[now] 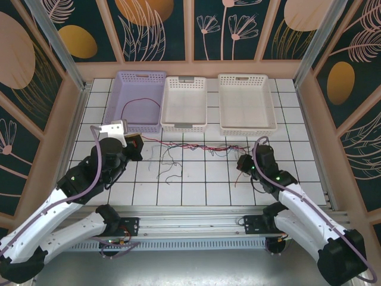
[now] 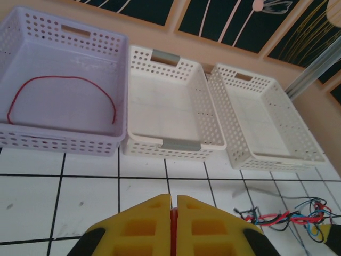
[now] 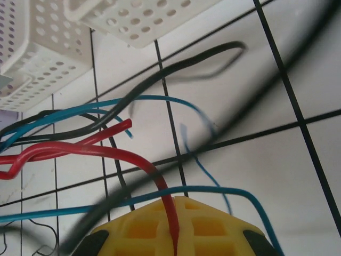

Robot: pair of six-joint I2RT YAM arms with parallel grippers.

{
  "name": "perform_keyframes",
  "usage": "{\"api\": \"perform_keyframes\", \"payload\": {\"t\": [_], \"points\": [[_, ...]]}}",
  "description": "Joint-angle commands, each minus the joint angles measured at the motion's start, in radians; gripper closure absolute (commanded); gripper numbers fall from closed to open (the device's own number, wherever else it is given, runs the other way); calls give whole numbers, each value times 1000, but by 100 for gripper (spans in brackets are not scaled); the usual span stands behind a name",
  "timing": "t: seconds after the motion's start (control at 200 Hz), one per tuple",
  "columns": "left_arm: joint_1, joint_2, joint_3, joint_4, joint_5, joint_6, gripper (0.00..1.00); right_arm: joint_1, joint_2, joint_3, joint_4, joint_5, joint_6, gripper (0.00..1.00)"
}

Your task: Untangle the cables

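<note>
Tension seems the aim: left gripper (image 2: 171, 205) and right gripper (image 3: 176, 213) each pinch a red cable (image 3: 96, 150), to stretch the tangle (image 1: 205, 147).

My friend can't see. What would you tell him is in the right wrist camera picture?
The yellow right gripper is shut on a red cable. Blue cables and black cables loop across the white tiled table, with white baskets at the top left.
</note>
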Motion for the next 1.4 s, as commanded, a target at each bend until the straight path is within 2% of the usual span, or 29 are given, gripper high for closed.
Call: {"api": "perform_keyframes", "payload": {"t": [0.0,0.09,0.185,0.245,0.385,0.475,0.596,0.761,0.886,1.086,1.251,1.396], "points": [[6,-2,37,-48,-51,38,100,-18,0,37,-78,26,-15,100],[6,-2,74,-78,-81,57,100,-48,-33,47,-98,67,4,100],[6,-3,110,-129,-140,83,100,-123,-77,49,-116,69,17,100],[6,-9,133,-155,-174,97,100,-187,-96,41,-102,36,11,100],[6,-27,187,-204,-230,113,100,-332,-73,15,-74,-130,9,100],[6,-38,219,-220,-249,120,100,-375,-64,-7,-46,-176,6,100],[6,-43,241,-230,-257,127,100,-378,-54,-12,-35,-174,8,100],[6,-38,263,-249,-305,149,100,-385,-72,13,-85,-84,10,100],[6,-48,272,-246,-320,157,100,-415,-105,14,-99,-71,25,100],[6,-44,203,-190,-228,130,100,-415,-104,44,-89,-109,4,100],[6,-42,137,-106,-144,135,100,-400,-99,120,-126,-63,-27,100],[7,-50,85,-28,-78,194,100,-327,-42,201,-141,6,-43,100]]}}
